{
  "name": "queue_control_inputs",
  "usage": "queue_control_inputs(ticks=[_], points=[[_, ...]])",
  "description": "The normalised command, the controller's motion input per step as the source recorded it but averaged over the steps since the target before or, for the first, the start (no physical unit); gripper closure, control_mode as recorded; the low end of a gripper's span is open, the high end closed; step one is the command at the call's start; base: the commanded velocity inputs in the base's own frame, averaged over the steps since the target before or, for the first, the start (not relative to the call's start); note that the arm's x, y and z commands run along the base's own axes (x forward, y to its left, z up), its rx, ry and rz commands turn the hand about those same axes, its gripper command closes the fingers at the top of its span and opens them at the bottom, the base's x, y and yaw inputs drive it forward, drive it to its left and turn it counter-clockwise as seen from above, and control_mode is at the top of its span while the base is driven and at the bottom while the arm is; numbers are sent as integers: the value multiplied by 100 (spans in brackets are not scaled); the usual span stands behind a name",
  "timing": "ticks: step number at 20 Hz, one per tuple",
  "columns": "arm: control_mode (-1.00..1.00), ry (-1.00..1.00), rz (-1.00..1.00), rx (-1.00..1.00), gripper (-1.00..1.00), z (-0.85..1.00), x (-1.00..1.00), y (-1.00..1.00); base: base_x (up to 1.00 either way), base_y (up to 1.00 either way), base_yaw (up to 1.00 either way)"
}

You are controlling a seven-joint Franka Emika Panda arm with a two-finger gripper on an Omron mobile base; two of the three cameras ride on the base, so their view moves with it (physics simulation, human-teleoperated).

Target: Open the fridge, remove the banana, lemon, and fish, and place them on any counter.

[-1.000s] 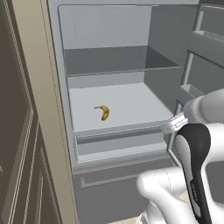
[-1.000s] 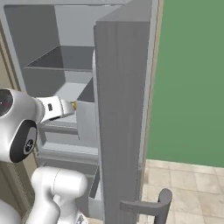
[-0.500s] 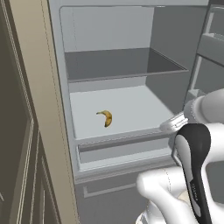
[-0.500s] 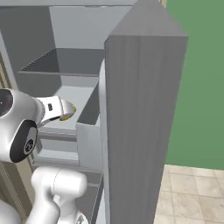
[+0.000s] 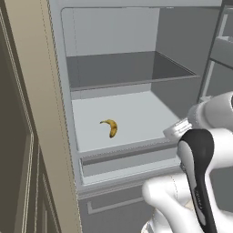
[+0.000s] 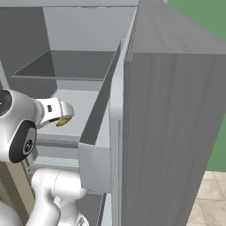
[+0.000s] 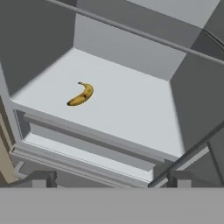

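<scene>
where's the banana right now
The banana lies alone on the pale shelf inside the open fridge, left of centre in the left base view, above the lower drawer front.

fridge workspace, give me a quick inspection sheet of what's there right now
surface: pale grey shelf inside the open fridge, with a drawer front below it
job's things: banana lying alone on that shelf, left of middle; lemon, fish and counter nothing seen
clutter: nothing seen
tool: tool open, in front of the shelf edge, short of the banana, holding nothing
cables: nothing seen
surroundings: fridge door swung open on the right; beige cabinet on the left; green wall
</scene>
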Motion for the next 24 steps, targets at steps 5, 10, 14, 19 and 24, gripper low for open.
queue_control_inputs(ticks=[5, 10, 14, 19, 24], points=[[-100, 0, -4, 0, -100, -43, 29, 31, 0, 0, 0], [-100, 0, -3, 3, -100, -39, 16, 22, 0, 0, 0], [-100, 0, -2, 7, -100, -34, 21, 11, 0, 0, 0], [-100, 0, -4, 9, -100, -43, 34, 19, 0, 0, 0], [-100, 0, -4, 13, -100, -42, 32, 24, 0, 0, 0]])
